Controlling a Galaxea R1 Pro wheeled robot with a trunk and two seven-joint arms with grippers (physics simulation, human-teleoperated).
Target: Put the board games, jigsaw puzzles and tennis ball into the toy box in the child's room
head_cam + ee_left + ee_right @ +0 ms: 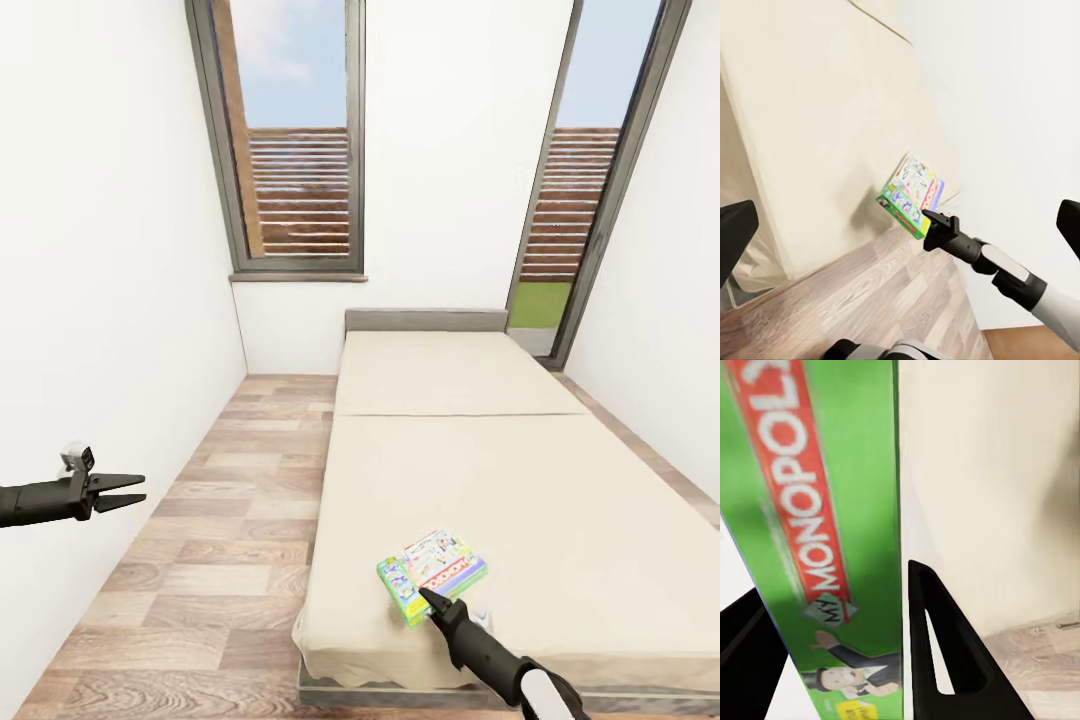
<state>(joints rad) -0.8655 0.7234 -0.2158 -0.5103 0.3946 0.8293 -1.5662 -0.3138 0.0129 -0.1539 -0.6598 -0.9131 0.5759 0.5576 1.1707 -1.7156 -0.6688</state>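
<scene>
My right claw [424, 597] grips the green-edged board game [432, 574] by its edge, at the near corner of the bed [520, 480]; my left claw [128, 492] hangs open over the floor [210, 560]

a tall window [300, 140] with a grey frame stands in the far white wall, a grey sill [298, 277] under it. through its glass show blue sky and a brown slatted fence [298, 190]. to the right a second grey-framed glass pane [590, 170] reaches lower, with the same slats and a patch of green grass [540, 304] behind it. a plain white wall [100, 280] runs along the left side. wood plank floor [200, 560] lies beneath, its boards grey-brown and grained.
</scene>
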